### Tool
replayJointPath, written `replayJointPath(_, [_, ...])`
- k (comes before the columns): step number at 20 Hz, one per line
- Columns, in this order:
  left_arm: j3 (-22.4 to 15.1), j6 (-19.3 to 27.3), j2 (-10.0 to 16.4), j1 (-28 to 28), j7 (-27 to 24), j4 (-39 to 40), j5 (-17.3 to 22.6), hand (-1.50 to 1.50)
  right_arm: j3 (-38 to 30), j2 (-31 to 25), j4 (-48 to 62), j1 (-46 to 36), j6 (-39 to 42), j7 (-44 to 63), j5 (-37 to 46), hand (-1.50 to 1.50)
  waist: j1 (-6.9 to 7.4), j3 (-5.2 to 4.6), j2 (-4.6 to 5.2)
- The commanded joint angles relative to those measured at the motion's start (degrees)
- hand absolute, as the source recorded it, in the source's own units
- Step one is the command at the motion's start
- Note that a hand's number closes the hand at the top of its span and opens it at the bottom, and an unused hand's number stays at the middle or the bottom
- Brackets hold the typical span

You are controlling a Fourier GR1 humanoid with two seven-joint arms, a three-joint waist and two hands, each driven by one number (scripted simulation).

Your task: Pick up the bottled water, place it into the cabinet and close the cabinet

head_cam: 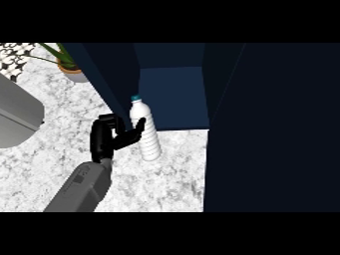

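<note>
head view: bottled water [147, 133] upright, cap [135, 98] up

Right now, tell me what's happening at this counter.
The robot's left hand is open beside the bottled water, thumb stretched toward its side. The fingers are not wrapped round it, and I cannot tell whether they touch. The bottle stands upright on the marble counter, just in front of the open cabinet, not yet inside. What looks like the cabinet door stands open at the right. The right hand is out of view.
</note>
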Motion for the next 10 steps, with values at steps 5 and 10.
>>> replayJointPath(5, [-4.21,2.59,1.54,-17.45,6.75,4.53,-6.2,1.5,-1.24,-1.18,-1.95,-0.71,1.49,0.47,-2.78,-1.5,-4.42,-0.39,1.0])
replayJointPath(10, [-4.5,9.13,0.09,-19.32,10.69,7.83,-7.54,1.5,-1.21,-1.01,-0.01,-1.84,2.04,0.33,-3.9,-1.5,-4.63,-0.39,1.28])
